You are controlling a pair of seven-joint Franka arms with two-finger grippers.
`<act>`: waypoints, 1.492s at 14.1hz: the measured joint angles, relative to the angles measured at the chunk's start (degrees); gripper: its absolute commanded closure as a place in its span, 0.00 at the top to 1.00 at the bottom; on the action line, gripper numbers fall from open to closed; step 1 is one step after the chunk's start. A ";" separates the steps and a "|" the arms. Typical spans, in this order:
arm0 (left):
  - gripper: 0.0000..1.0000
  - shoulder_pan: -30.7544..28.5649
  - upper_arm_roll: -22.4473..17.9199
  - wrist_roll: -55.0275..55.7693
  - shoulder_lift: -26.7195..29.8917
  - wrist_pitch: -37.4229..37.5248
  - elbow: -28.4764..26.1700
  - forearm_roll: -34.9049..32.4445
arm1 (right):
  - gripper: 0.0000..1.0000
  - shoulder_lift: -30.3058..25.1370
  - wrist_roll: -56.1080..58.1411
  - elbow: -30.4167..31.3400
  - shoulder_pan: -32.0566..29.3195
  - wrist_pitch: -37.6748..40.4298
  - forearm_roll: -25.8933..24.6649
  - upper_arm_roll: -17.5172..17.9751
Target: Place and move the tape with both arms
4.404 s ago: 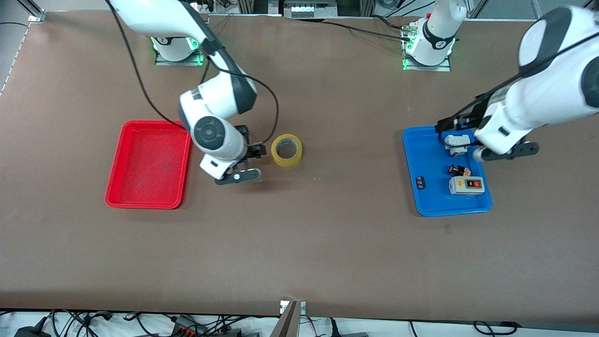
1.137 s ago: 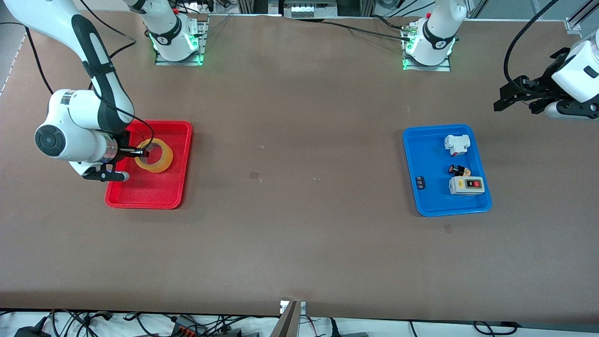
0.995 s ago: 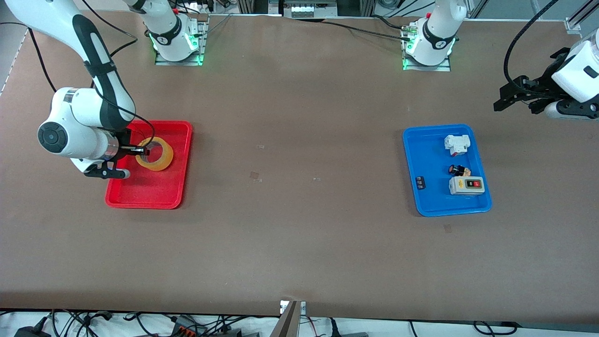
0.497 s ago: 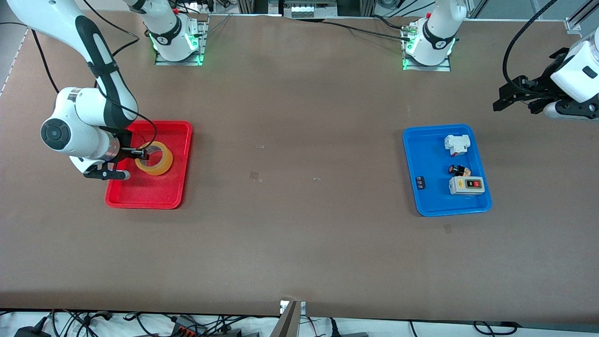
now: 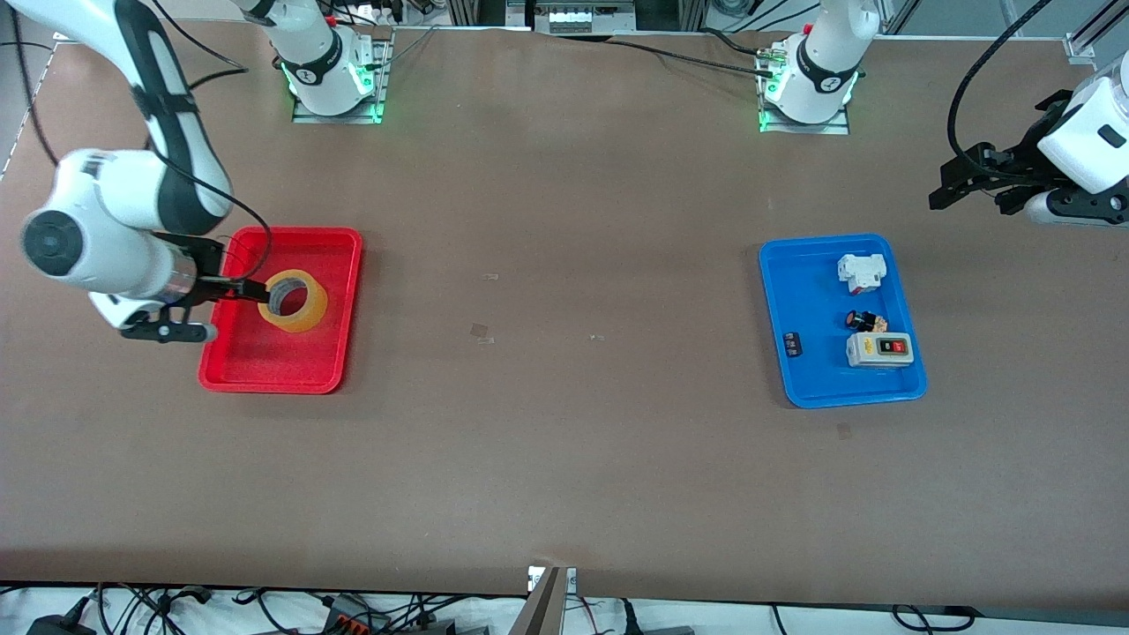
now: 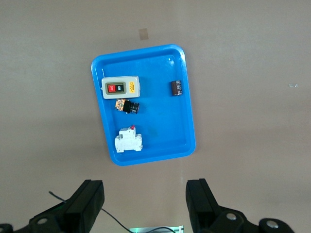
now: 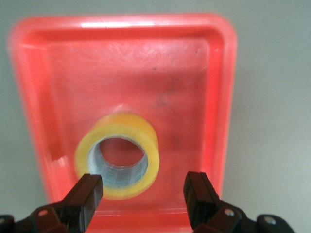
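The tape (image 5: 296,301), a yellowish ring, lies flat in the red tray (image 5: 273,366) at the right arm's end of the table. My right gripper (image 5: 250,290) is open and empty, over the tray's edge beside the tape. In the right wrist view the tape (image 7: 119,155) lies in the red tray (image 7: 214,73), just ahead of my open right gripper (image 7: 143,194) and apart from both fingers. My left gripper (image 5: 968,188) is open and empty, held over bare table at the left arm's end. In the left wrist view it (image 6: 146,204) shows open.
A blue tray (image 5: 807,388) toward the left arm's end holds a white switch box (image 5: 879,349), a white breaker (image 5: 861,271) and small dark parts. It also shows in the left wrist view (image 6: 182,126). Bare brown table lies between the two trays.
My right gripper has let go of the tape and drawn back and up toward the right arm's end. The tape is now in the red tray. The left arm has moved up and away from the blue tray.
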State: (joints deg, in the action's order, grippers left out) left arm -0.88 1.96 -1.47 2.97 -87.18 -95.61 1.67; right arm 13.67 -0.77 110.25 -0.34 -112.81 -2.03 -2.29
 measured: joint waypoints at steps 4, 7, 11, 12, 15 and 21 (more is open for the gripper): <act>1.00 0.01 0.35 0.91 0.02 1.32 0.83 0.00 | 1.00 -1.57 0.33 -24.20 0.84 24.01 0.07 0.42; 1.00 -0.01 0.32 1.06 0.03 1.59 1.20 0.00 | 1.00 -1.00 0.46 -30.29 1.01 27.13 0.18 0.46; 1.00 -0.32 -0.20 1.07 0.04 1.61 1.86 0.00 | 1.00 1.05 0.46 -30.80 0.93 20.75 2.55 0.17; 1.00 -0.58 -0.30 1.08 0.05 1.61 2.22 0.00 | 1.00 1.27 0.46 -30.81 0.92 19.15 2.55 0.02; 1.00 -1.08 -0.47 1.07 0.05 1.71 2.64 0.00 | 1.00 1.48 0.46 -30.16 0.92 15.14 2.55 -0.03; 1.00 -1.08 0.08 1.08 -0.12 1.84 2.63 0.00 | 1.00 -9.67 0.78 -14.69 0.93 11.67 2.50 -0.03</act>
State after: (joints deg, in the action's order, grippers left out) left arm -1.96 2.04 -0.39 2.85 -85.34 -92.98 1.67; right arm 4.00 0.01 95.56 0.59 -101.14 0.47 -2.32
